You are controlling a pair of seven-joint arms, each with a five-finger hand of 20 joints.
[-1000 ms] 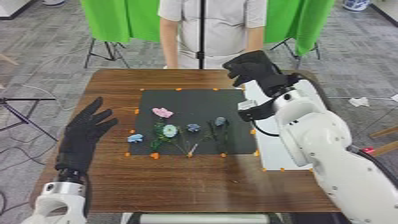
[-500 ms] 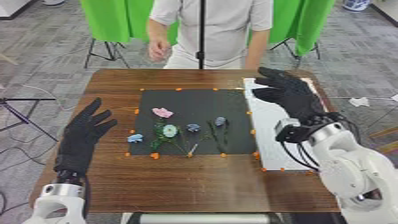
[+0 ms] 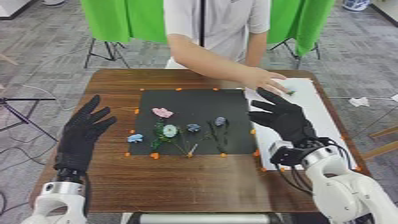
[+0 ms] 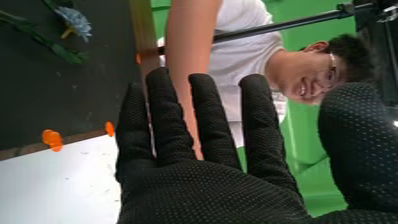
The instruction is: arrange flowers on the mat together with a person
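Flowers (image 3: 170,131) on the mat (image 3: 191,102), person's hand (image 3: 261,78) over the white sheet (image 3: 313,112). Left hand (image 3: 82,132) and right hand (image 3: 290,124): fingers loosely apart, lol.

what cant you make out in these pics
- Head view: what the small greenish thing by the person's hand is, and whether the fingers grip it; too small.
- Head view: which flower each thin stem on the mat belongs to; too small.
- Right wrist view: where the person's forearm ends; the right robot hand covers it.
- Right wrist view: the rest of the leafy stem; cut off by the edge.
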